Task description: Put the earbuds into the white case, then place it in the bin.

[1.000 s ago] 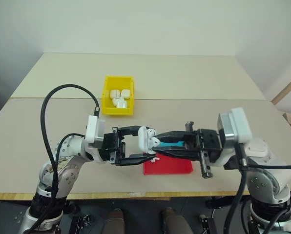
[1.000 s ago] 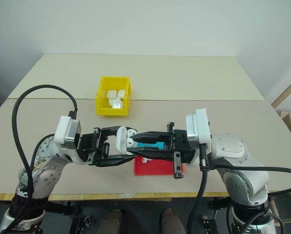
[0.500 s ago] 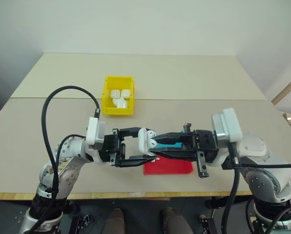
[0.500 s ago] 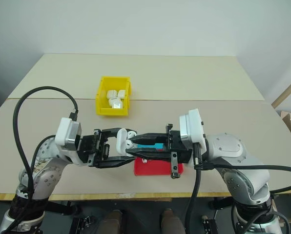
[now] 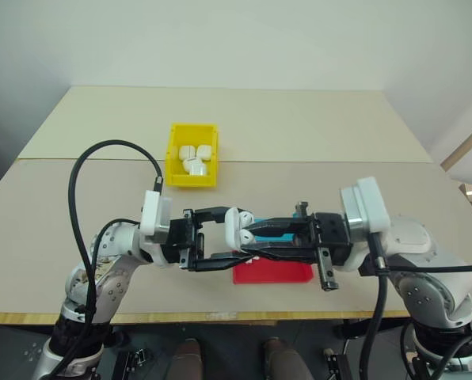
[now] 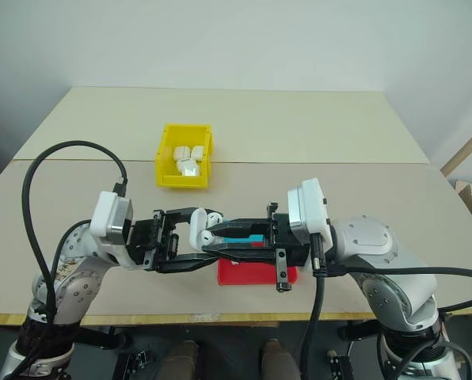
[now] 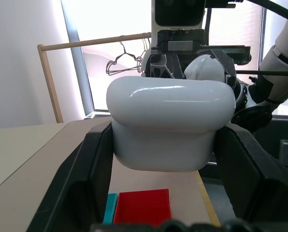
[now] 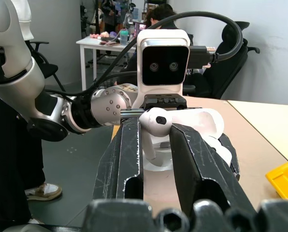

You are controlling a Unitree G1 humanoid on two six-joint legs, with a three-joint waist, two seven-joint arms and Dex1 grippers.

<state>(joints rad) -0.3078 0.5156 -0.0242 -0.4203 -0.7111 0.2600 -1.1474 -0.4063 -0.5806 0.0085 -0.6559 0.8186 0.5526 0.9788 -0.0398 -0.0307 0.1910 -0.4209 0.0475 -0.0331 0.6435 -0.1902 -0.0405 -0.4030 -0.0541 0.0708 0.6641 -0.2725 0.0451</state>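
Observation:
My left gripper (image 5: pixel 233 236) is shut on the white case (image 7: pixel 170 128), held in the air above the table's front with its lid flipped open (image 8: pixel 202 121). Facing it from the right, my right gripper (image 5: pixel 247 235) is shut on one earbud (image 8: pixel 156 122), whose round head sticks up between the fingers. The earbud sits right at the open mouth of the case; I cannot tell whether they touch. The yellow bin (image 5: pixel 191 181) stands on the table behind and to the left of both grippers, with several white cases inside.
A shallow red tray (image 5: pixel 274 271) lies on the table under the grippers. A blue tray (image 6: pixel 240 236) lies just behind it, mostly covered by my right gripper. A black cable loops over the left arm.
My right gripper has edged a little to the left with the earbud, closer to the case. My left gripper and the case have stayed where they were.

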